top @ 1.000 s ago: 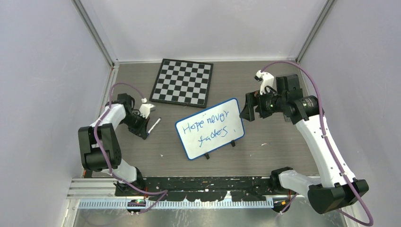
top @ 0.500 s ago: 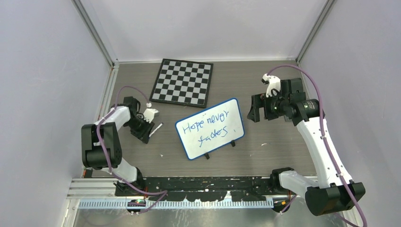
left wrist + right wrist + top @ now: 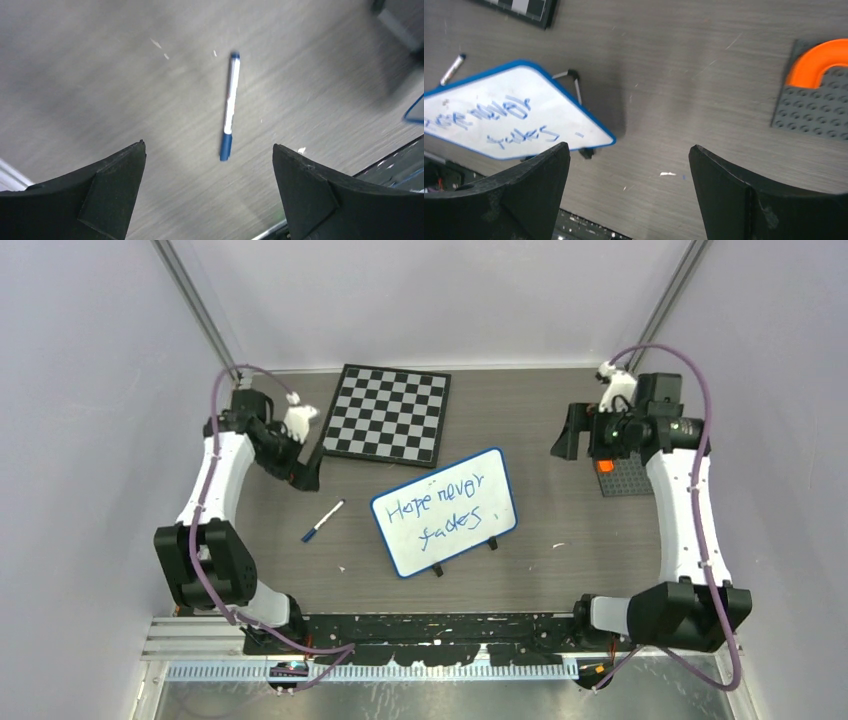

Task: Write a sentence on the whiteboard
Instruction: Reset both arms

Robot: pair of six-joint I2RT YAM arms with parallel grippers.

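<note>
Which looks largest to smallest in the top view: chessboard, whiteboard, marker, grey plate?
1. Chessboard and whiteboard: about alike, so not ranked apart.
2. Grey plate: smaller, partly hidden.
3. Marker: smallest.

"Hope never fades" on whiteboard (image 3: pixel 408 554)
</note>
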